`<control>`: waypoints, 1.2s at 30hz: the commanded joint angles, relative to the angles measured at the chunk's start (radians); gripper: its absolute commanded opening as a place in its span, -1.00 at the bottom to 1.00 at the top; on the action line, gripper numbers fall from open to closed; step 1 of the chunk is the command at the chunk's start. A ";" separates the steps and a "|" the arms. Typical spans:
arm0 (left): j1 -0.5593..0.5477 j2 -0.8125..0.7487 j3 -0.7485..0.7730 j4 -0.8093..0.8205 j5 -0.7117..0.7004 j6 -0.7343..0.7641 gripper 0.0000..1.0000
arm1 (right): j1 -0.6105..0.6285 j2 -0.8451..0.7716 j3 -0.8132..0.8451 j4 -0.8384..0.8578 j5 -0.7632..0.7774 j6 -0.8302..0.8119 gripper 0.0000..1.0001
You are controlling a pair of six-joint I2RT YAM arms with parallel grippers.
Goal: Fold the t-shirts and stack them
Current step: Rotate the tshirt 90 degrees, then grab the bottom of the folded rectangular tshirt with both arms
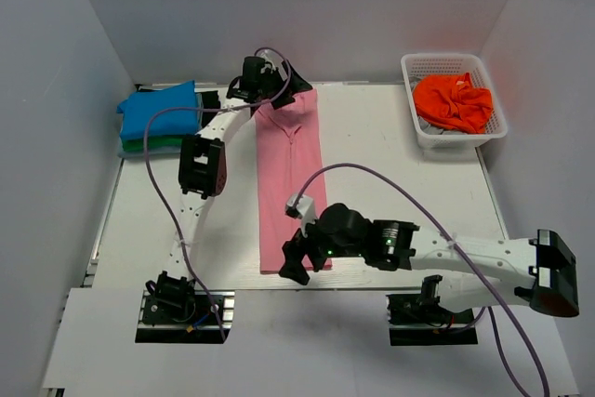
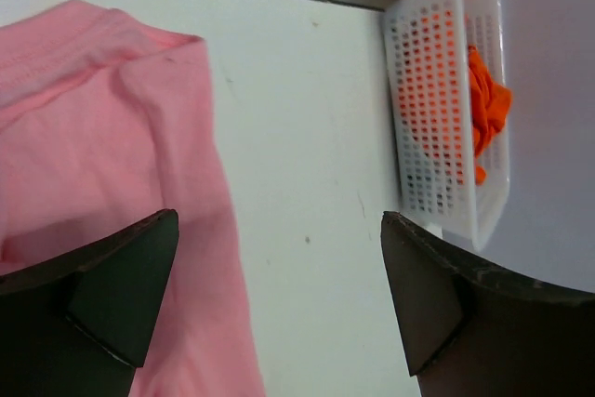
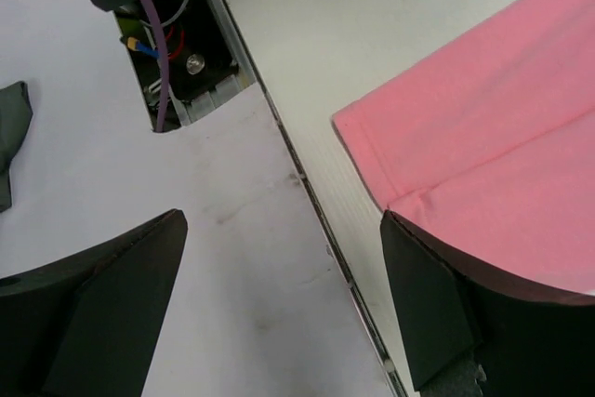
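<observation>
Where the pink t-shirt [image 1: 290,183] lies folded into a long strip down the middle of the table [image 1: 390,165], the left gripper [image 1: 277,90] sits over its far end and the right gripper [image 1: 297,262] over its near end; at the far left the blue t-shirt [image 1: 158,111] rests folded on the green t-shirt [image 1: 153,146]; at the far right the orange t-shirt [image 1: 454,101] is bunched in a white basket [image 1: 423,132]. From the left wrist, the left gripper [image 2: 279,248] gapes wide, holding nothing; one finger hangs over the pink cloth, and bare table shows under the gap; the basket stands beyond. From the right wrist, the right gripper [image 3: 284,258] also gapes wide and empty; the pink t-shirt's hem corner lies beside one finger, close to the table's near edge.
</observation>
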 commanded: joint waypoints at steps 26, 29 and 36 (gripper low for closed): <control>-0.253 -1.928 -2.018 -0.366 -0.078 -0.121 1.00 | -0.122 -0.189 -0.348 -0.113 0.200 0.481 0.81; -0.292 -1.900 -2.043 -0.351 -0.052 -0.121 0.97 | -0.139 -0.121 -0.345 -0.073 0.157 0.484 0.81; -0.352 -1.814 -2.091 -0.342 -0.067 -0.130 0.54 | -0.185 -0.015 -0.343 -0.016 0.067 0.501 0.72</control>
